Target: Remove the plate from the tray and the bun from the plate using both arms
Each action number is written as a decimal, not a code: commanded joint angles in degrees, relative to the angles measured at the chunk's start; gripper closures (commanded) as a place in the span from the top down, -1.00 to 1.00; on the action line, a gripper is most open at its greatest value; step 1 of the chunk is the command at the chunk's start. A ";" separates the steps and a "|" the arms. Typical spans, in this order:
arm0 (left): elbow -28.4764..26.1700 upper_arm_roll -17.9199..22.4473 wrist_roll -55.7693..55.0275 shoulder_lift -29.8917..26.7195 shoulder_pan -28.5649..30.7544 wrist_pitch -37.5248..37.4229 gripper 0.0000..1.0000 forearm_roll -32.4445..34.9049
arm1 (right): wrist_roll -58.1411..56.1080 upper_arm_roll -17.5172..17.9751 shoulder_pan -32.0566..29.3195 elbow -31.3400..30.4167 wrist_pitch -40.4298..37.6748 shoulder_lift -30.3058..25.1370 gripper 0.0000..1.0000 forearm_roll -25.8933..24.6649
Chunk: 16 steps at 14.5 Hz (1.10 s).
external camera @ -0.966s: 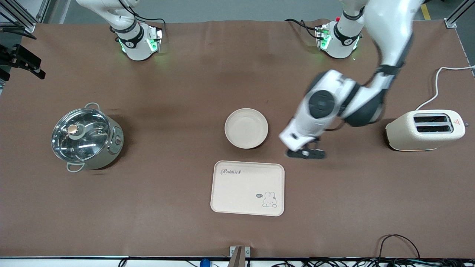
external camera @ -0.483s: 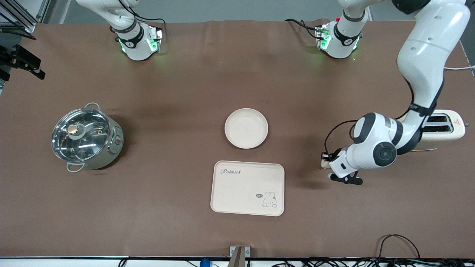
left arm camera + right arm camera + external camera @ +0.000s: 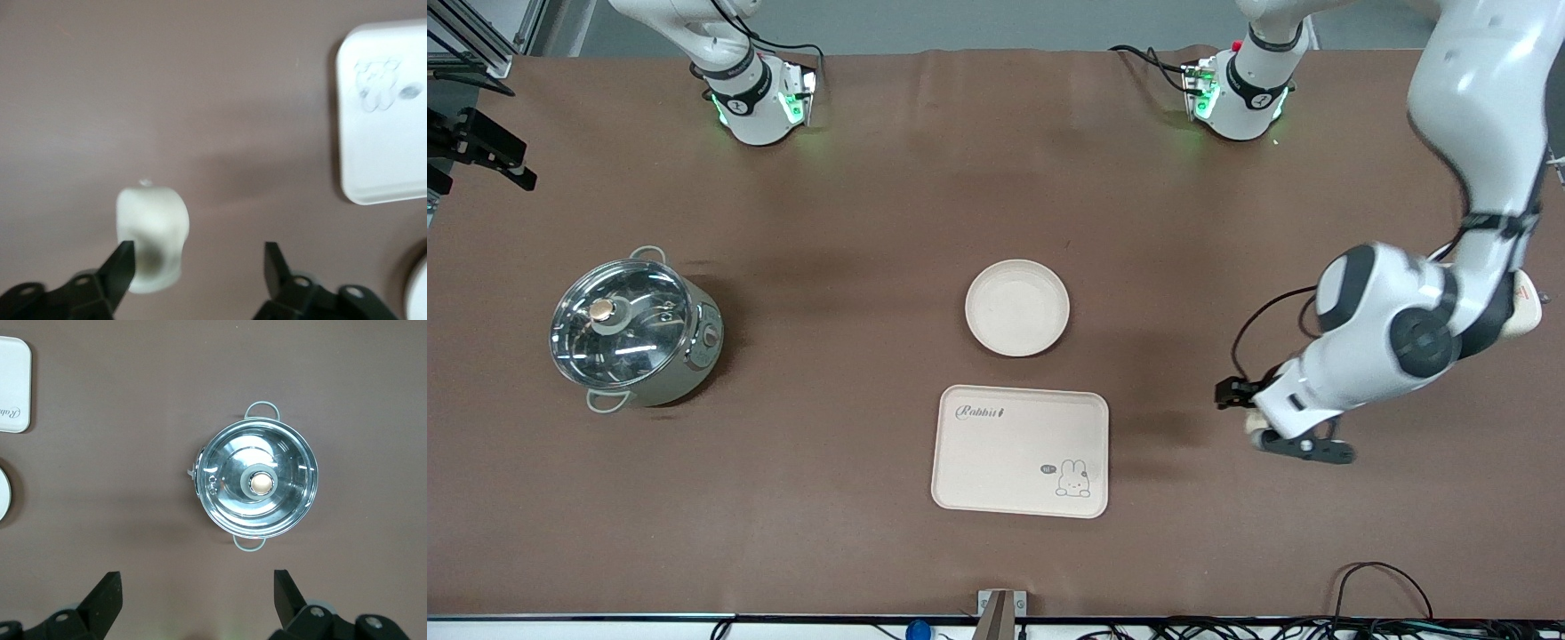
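Now the left pincer (image 3: 197, 260) stood apart, the small pale cream bun (image 3: 152, 238) against one finger well above the brown bench (image 3: 854, 222), toward the left arm's end; right pincer (image 3: 197, 597) apart, waiting.

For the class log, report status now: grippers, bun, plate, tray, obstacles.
Left gripper open over bare table, small pale cream bun against one finger. Right gripper open above the steel lidded pot, waiting. Round cream plate empty, off the cream rectangular tray. Nothing blocking.

Open brown table fills most of the front view. Obstacles: pot (image 3: 634, 331) at middle left, plate (image 3: 1017, 307) and tray (image 3: 1020, 451) at centre, left arm (image 3: 1396, 333) at middle right.
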 commanded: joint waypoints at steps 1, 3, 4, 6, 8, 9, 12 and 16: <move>1.02 0.23 0.47 -6.19 -0.02 -6.93 1.00 0.00 | -0.48 -0.15 0.26 0.35 -0.38 0.01 1.00 0.44; 0.76 0.14 -0.32 -7.08 -0.28 -9.14 1.00 -0.18 | -0.48 -0.07 0.35 0.35 -0.47 0.01 1.00 0.62; 0.85 0.14 -0.32 -7.26 -0.19 -9.76 1.00 -0.09 | -0.48 -0.07 0.26 0.35 -0.38 0.01 1.00 0.79; 1.02 0.31 0.46 -11.01 -0.02 -9.85 1.00 0.09 | -0.48 -0.15 0.17 0.35 -0.38 0.01 1.00 0.79; 1.20 0.40 0.56 -16.37 0.16 -13.34 1.00 -0.87 | -0.48 -0.07 0.17 0.35 -0.38 0.01 1.00 0.79; 2.07 0.40 0.64 -18.49 0.33 -16.07 1.00 -0.97 | -0.48 -0.15 0.17 0.26 -0.38 0.01 1.00 0.79; 4.36 0.40 0.91 -24.38 2.43 -23.99 1.00 -4.72 | -0.48 -0.07 0.26 0.35 -0.38 0.01 1.00 0.79; 3.22 0.58 0.91 -27.12 3.23 -26.81 1.00 -5.98 | -0.48 -0.07 0.09 0.35 -0.29 0.01 1.00 0.79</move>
